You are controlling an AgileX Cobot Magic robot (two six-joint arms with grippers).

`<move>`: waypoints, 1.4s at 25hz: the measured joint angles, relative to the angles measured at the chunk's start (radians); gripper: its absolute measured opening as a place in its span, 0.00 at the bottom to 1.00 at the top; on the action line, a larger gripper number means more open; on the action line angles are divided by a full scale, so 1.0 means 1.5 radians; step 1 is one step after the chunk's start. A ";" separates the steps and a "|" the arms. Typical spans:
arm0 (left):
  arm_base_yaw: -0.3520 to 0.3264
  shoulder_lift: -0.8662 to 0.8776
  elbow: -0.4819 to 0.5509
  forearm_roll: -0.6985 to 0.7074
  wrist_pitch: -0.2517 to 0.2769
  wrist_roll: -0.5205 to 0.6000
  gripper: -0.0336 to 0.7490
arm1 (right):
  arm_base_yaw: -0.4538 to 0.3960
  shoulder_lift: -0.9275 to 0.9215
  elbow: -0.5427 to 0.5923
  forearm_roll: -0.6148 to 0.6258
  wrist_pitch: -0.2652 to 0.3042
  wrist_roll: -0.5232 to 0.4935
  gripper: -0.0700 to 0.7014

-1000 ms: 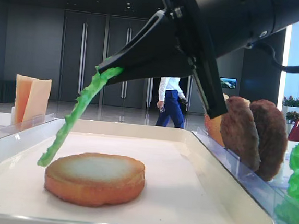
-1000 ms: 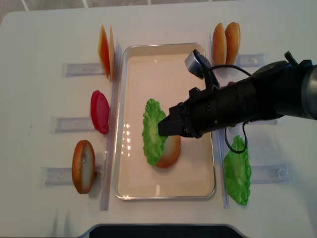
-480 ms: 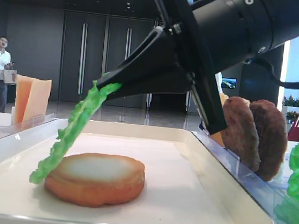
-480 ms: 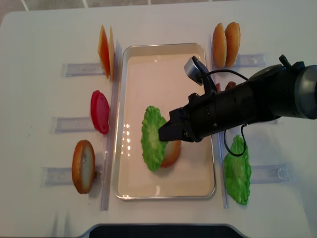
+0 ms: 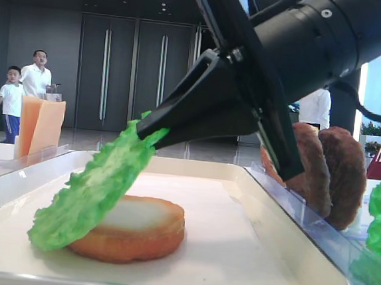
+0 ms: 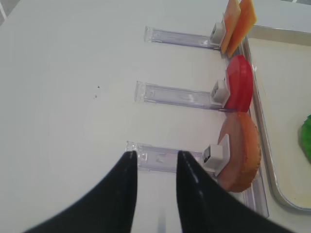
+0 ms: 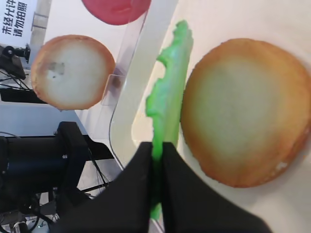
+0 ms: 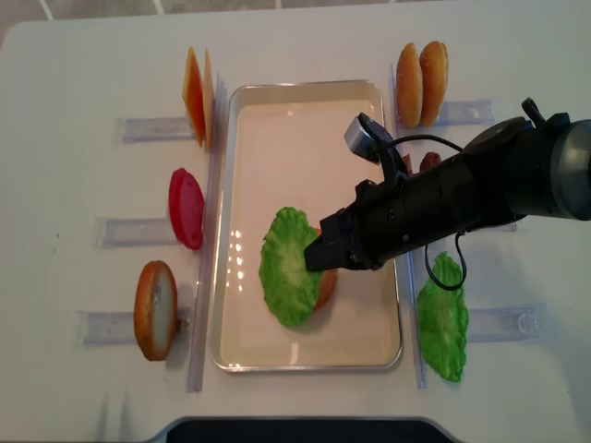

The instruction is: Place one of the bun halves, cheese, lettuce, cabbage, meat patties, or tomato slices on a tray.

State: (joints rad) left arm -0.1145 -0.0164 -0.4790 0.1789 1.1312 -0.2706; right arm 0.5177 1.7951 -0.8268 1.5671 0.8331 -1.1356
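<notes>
Nearest in the low side view, the white tray (image 5: 287,258) shows a glossy raised rim with rounded corners and a flat pale floor. On it lies a bun half (image 5: 136,228), a thick golden-brown disc with its whitish face up. The lettuce (image 5: 93,191), thin, bright green and ruffled at the edge, slants down over the bun's 9 o'clock side; its lower edge looks to reach the tray floor, though contact is hard to judge. Its upper edge is pinched in the right pincer (image 5: 153,127), black tapered jaws pressed together on the leaf. From overhead the leaf (image 8: 289,268) hides most of the bun.

Beyond the tray's 3 o'clock rim, two dark, rough meat patties (image 5: 328,171) stand on edge in a clear rack, partly covered by the arm. At 9 o'clock, pale orange cheese (image 5: 40,124) slices stand upright.

The left pincer (image 6: 154,162) hangs over the white desk (image 6: 63,73), its smooth black fingers slightly apart, holding nothing.
</notes>
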 joint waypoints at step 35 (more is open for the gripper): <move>0.000 0.000 0.000 0.000 0.000 0.000 0.32 | -0.253 -0.353 0.000 -0.747 -0.032 0.480 0.81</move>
State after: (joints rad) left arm -0.1145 -0.0164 -0.4790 0.1789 1.1312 -0.2706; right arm 0.1383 1.2654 -0.8268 0.4460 0.7845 -0.4157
